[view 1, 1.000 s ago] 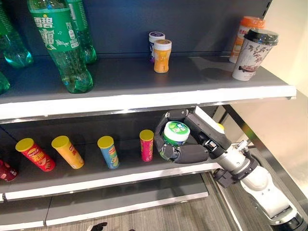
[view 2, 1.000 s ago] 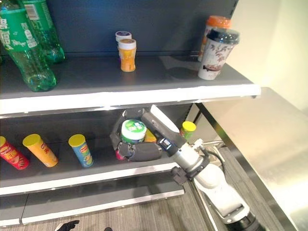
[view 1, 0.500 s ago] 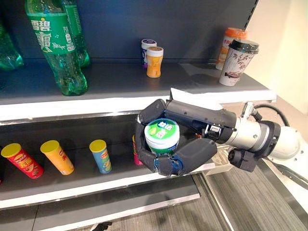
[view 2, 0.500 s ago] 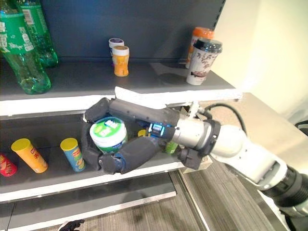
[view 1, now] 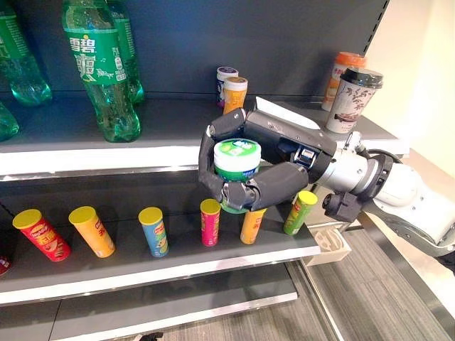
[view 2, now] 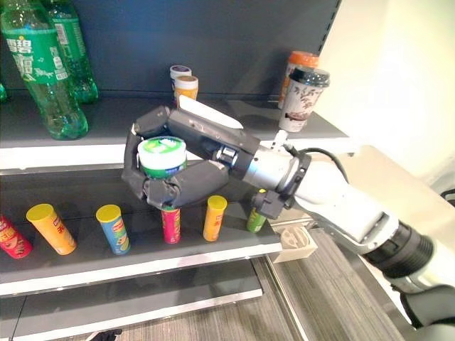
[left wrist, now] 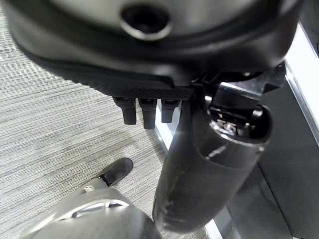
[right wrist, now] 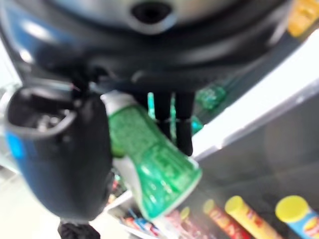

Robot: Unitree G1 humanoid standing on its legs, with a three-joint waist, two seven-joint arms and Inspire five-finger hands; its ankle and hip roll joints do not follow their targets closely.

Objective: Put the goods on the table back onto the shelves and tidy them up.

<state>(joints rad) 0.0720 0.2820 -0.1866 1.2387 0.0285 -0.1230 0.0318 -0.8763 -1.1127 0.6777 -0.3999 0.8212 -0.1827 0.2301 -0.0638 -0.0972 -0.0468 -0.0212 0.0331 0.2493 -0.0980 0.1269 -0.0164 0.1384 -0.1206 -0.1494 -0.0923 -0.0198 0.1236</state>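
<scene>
The left hand (left wrist: 199, 164) is hanging low over grey floor (left wrist: 50, 124) beside the shelf's base, its fingers (left wrist: 144, 109) spread open, holding nothing.

The right hand (view 1: 274, 181) is reaching in from the right at the front edge of the upper shelf (view 1: 163, 135), its fingers and thumb wrapping around a green tub (view 1: 237, 160) with a white-and-green lid. The tub is sitting upright in the grasp, off any surface, in front of the shelf edge and above the lower shelf (view 1: 170, 266).

Under and past the hand, small cans are standing in a row on the lower shelf: a red can (view 1: 40, 234) and a yellow can (view 1: 91, 231) leaning left, a blue can (view 1: 153, 231), a pink can (view 1: 209, 222), an orange can (view 1: 252, 225) and a green can (view 1: 300, 212) leaning right.

Farther back, on the upper shelf, green bottles (view 1: 99, 71) are standing at the left, two small jars (view 1: 233, 89) one behind the other near the middle, and two cups (view 1: 353, 96) at the right end.
</scene>
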